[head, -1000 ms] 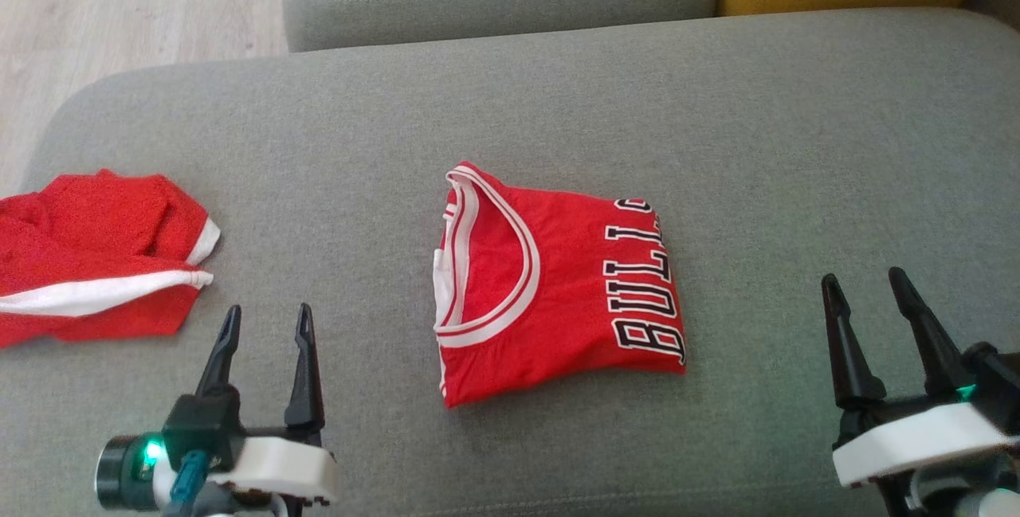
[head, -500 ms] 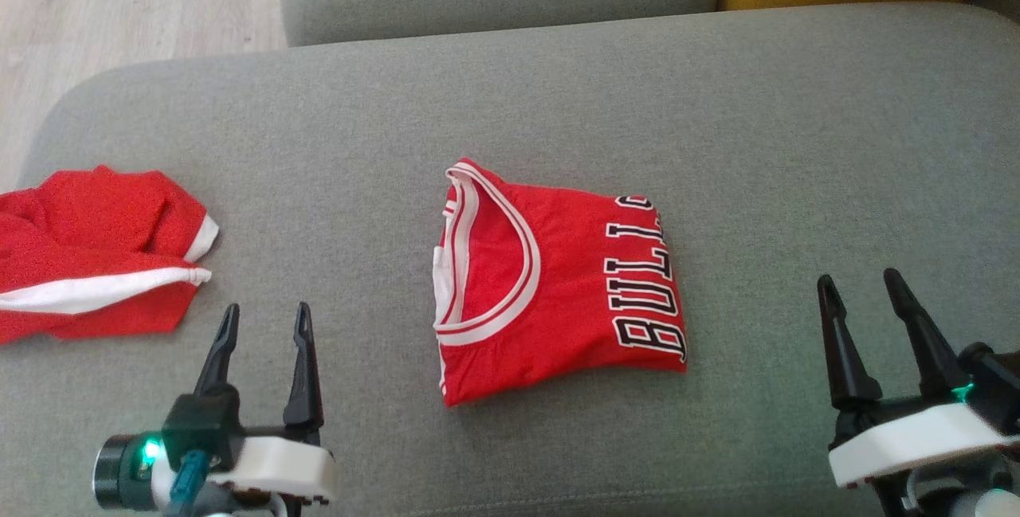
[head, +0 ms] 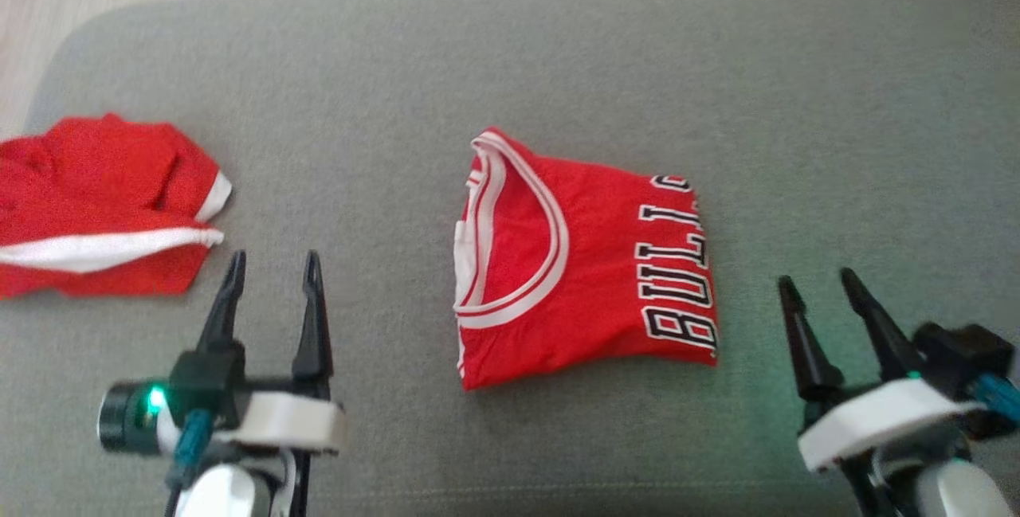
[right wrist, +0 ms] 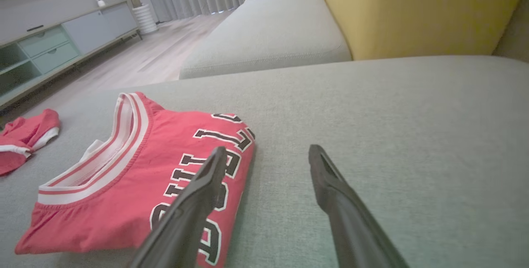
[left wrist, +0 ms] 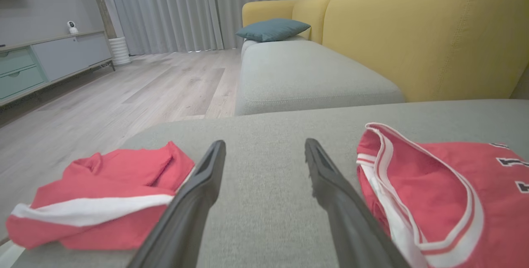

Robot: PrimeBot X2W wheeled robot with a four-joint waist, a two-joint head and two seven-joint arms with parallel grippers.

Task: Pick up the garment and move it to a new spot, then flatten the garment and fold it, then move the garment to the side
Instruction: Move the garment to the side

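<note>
On grey cushion [head: 558, 47] — red jersey [head: 594, 270] folded, lying flat.

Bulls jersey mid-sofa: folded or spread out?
Folded. The Bulls jersey lies as a compact rectangle on the grey sofa cushion, neckline at one side, lettering along the opposite edge, no armholes or hem spread out.

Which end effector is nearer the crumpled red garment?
Left. The left end effector is just beside the crumpled red garment. The right end effector is far off, on the other side of the folded jersey.
</note>
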